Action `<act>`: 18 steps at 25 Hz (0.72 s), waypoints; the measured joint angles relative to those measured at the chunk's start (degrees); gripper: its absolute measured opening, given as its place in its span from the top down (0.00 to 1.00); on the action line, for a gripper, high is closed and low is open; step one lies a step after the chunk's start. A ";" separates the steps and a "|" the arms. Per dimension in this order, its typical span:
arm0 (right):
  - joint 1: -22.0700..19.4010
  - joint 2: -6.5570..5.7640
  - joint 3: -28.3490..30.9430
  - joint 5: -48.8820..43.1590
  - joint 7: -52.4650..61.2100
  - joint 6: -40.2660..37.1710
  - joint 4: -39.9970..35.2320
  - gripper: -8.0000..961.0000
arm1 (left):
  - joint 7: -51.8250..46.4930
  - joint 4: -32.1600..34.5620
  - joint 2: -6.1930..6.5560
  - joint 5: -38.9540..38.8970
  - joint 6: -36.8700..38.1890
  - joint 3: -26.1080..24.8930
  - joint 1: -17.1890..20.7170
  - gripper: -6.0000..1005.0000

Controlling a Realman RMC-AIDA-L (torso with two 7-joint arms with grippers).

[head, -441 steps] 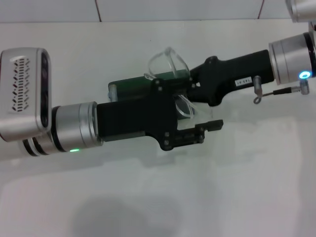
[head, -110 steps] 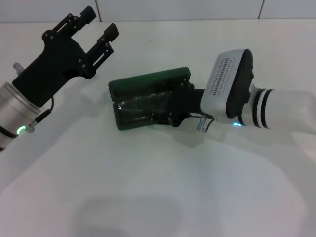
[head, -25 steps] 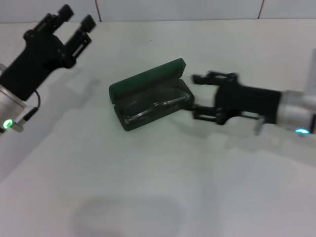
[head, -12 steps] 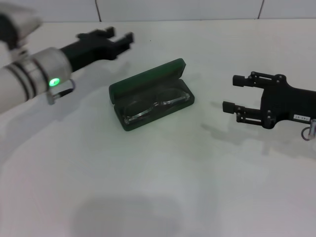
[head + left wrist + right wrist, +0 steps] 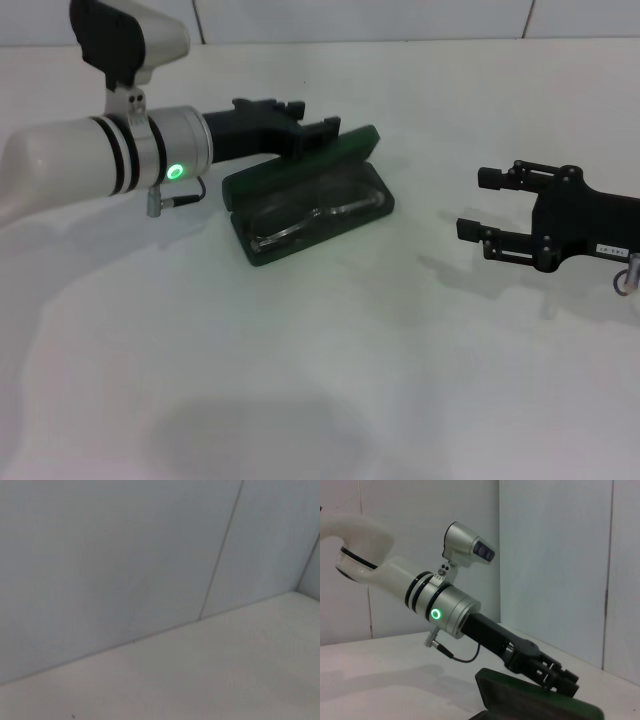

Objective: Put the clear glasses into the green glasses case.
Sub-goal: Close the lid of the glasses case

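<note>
White table (image 5: pixel 330 400); left wrist view blank; left claw (image 5: pixel 560 677) behind green glasses case (image 5: pixel 310 205) lid.

there was one green glasses case (image 5: pixel 300 190), one pair of clear glasses (image 5: pixel 315 215) inside it, and two grippers: the left gripper (image 5: pixel 315 132) and the right gripper (image 5: pixel 478 203).
</note>
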 joint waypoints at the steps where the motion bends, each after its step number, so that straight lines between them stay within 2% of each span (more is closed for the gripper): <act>1: 0.00 -0.03 0.00 -0.01 -0.03 0.00 0.03 0.28 | -0.50 0.12 0.00 0.01 0.05 0.58 0.24 0.41; 11: 0.31 -0.26 0.07 -0.02 -0.17 0.71 -0.07 0.28 | -1.20 1.03 0.00 0.26 4.31 2.20 3.53 0.41; 18: 0.57 0.04 0.08 -0.25 -0.82 1.48 -0.09 0.28 | 1.10 1.02 -0.11 0.61 4.79 4.93 5.46 0.41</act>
